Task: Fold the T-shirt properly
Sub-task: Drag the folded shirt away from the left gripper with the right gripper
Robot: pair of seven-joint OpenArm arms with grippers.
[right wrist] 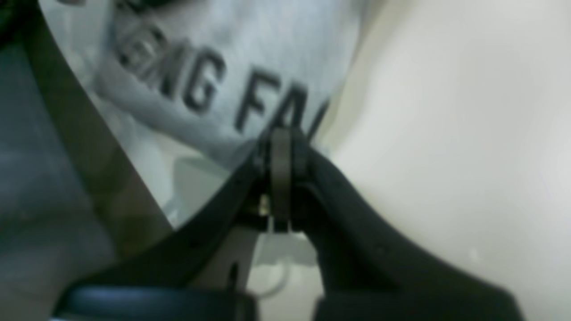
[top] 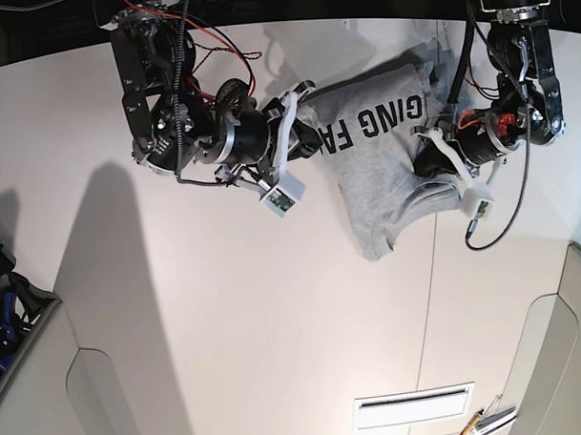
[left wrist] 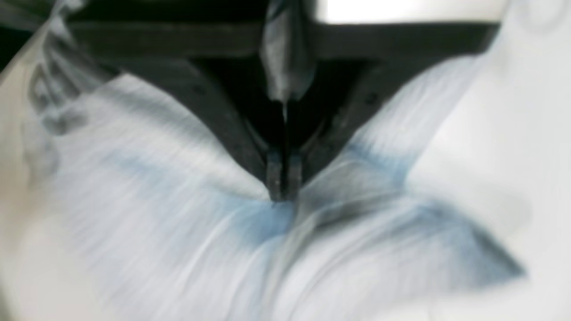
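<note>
The grey T-shirt (top: 380, 181) lies bunched at the far side of the white table (top: 227, 306), lettered side up, its black block letters (top: 383, 121) partly showing. My right gripper (top: 306, 110) is shut on the shirt's left edge beside the letters. In the right wrist view its jaws (right wrist: 281, 136) pinch the printed cloth (right wrist: 267, 44). My left gripper (top: 432, 165) is shut on the shirt's right side. In the blurred left wrist view its jaws (left wrist: 283, 191) meet on gathered fabric (left wrist: 156, 200) with folds fanning out from the grip.
A slotted vent (top: 412, 404) and a pen-like tool (top: 479, 423) sit near the table's front edge. Dark gear (top: 2, 304) stands off the table's left side. Red and black cables (top: 218, 48) hang by the right arm.
</note>
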